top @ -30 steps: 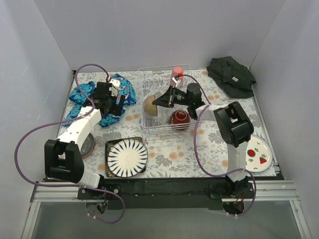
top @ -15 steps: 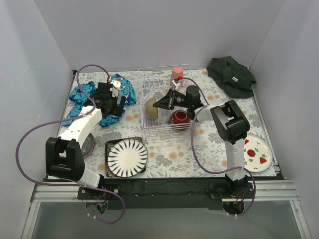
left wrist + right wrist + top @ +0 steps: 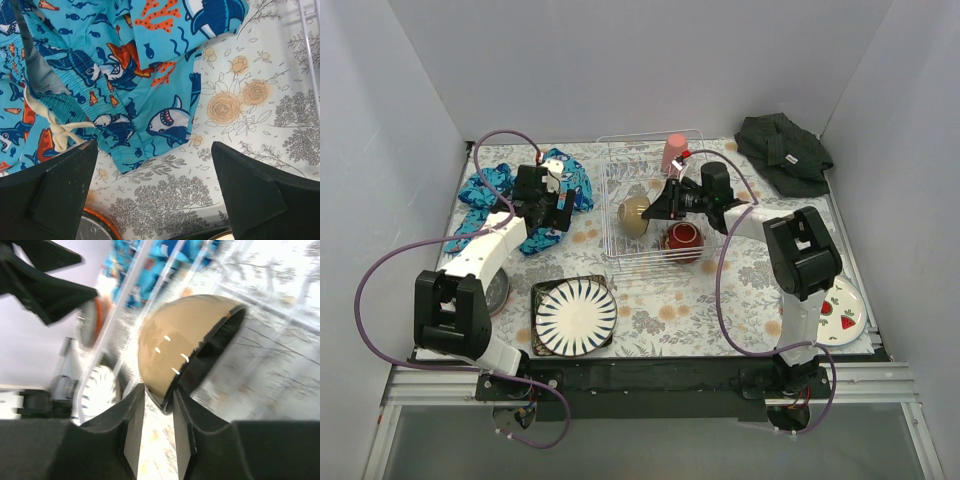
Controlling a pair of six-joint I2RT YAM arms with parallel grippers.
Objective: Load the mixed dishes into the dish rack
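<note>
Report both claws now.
Left claw: open, holding nothing, above the blue patterned cloth.
Right claw: straddling the cream bowl at its rim; gripped or released cannot be told.

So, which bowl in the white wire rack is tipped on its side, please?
The glossy cream bowl, its opening facing sideways; the dark red bowl sits upside down.

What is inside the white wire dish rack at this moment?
The cream bowl, lying on its side, the dark red bowl and, at the far edge, the pink cup. The right gripper, at the cream bowl's rim, covers part of the dish rack base.
</note>
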